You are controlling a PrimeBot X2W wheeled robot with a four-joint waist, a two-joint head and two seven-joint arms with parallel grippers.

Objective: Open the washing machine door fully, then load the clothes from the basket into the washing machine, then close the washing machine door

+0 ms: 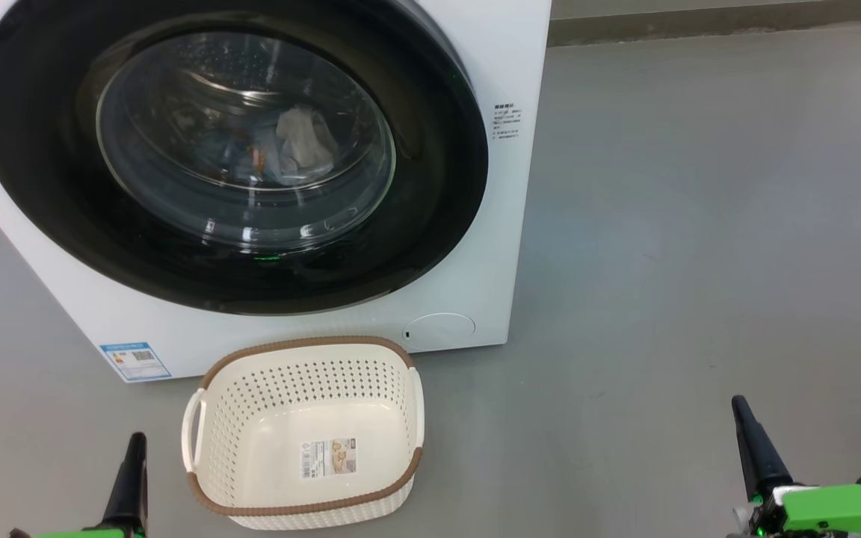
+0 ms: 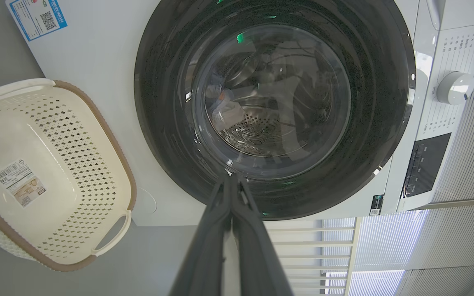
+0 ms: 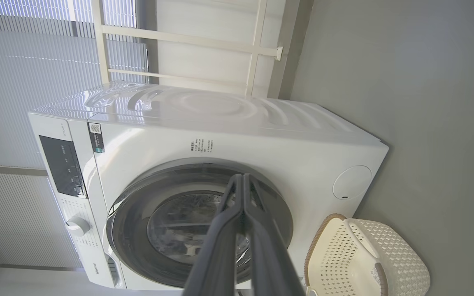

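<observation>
The white washing machine (image 1: 475, 75) stands ahead with its round black-ringed door (image 1: 64, 202) closed flat against the front. Through the glass I see cream-white and light blue clothes (image 1: 303, 142) lying in the drum. On the floor before it sits the cream basket (image 1: 303, 373) with a brown rim, holding just its label sticker. My left gripper (image 1: 135, 439) rests at the lower left, shut, well short of the basket. At the lower right is my right gripper (image 1: 737, 403), also shut. Both wrist views show the door (image 2: 171, 135) (image 3: 130, 213) closed and the basket (image 2: 76, 135) (image 3: 344, 246) without cloth.
Grey floor (image 1: 699, 224) spreads to the right of the machine. A blue label sticker (image 1: 134, 361) marks the washer's lower left corner and a round filter cover (image 1: 439, 329) its lower right. The control panel and white dial (image 2: 453, 87) lie at the machine's top. Blinds (image 3: 35, 61) hang behind it.
</observation>
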